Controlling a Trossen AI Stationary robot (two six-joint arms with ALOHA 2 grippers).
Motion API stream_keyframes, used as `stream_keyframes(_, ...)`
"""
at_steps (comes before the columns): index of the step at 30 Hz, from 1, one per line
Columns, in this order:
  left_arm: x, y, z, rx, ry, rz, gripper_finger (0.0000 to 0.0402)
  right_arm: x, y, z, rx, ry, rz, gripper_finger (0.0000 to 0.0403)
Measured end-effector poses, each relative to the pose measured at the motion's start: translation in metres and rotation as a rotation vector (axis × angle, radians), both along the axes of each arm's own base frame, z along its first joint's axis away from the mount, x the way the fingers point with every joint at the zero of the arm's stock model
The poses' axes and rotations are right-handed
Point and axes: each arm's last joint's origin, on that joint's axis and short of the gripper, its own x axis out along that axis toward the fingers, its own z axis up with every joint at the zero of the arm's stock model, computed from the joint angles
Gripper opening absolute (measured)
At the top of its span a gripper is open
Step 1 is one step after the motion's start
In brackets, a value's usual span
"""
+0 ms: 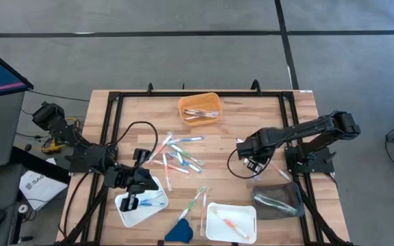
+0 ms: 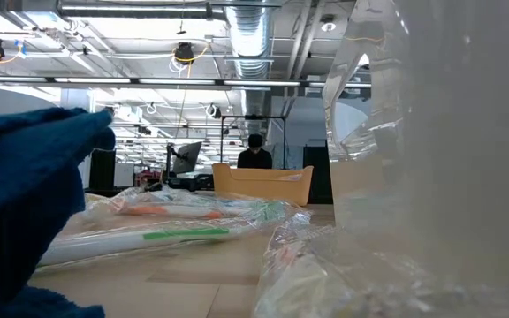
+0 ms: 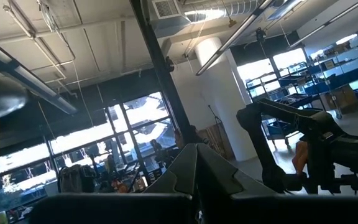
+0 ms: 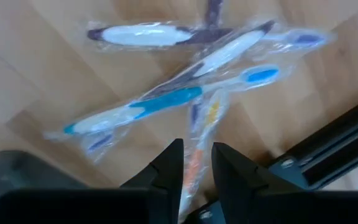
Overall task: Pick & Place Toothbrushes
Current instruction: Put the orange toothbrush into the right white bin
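Note:
Under my right gripper, several wrapped toothbrushes lie crossed on the wooden table: a blue-and-white one, a purple-and-white one and an orange one. This gripper points down at the table's right side, partly closed above the orange one. More toothbrushes lie loose mid-table. My left gripper waits shut above the near-left white tray. Its fingers point out across the room, a little above level. My right gripper holds nothing; its two fingers point down above the wrapped orange toothbrush, which lies on the table. The brush's far end lies among the other toothbrushes on the table.
An orange tray with toothbrushes stands at the far middle. A white tray sits near the front, a clear tray at the right and a dark-blue wedge at the front edge. A black frame rail runs close to my right gripper.

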Motion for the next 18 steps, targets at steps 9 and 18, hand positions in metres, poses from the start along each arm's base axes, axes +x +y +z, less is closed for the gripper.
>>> stream_keyframes(9,0.000,0.000,0.000,0.000,0.000,-0.001,0.0001,0.000,0.002,-0.001,0.015,0.015,0.011,0.0076)
stream_keyframes(18,0.001,0.002,0.000,-0.010,0.008,0.034,0.0001,-0.014,0.010,-0.015,-0.003,0.094,-0.001,0.0076)
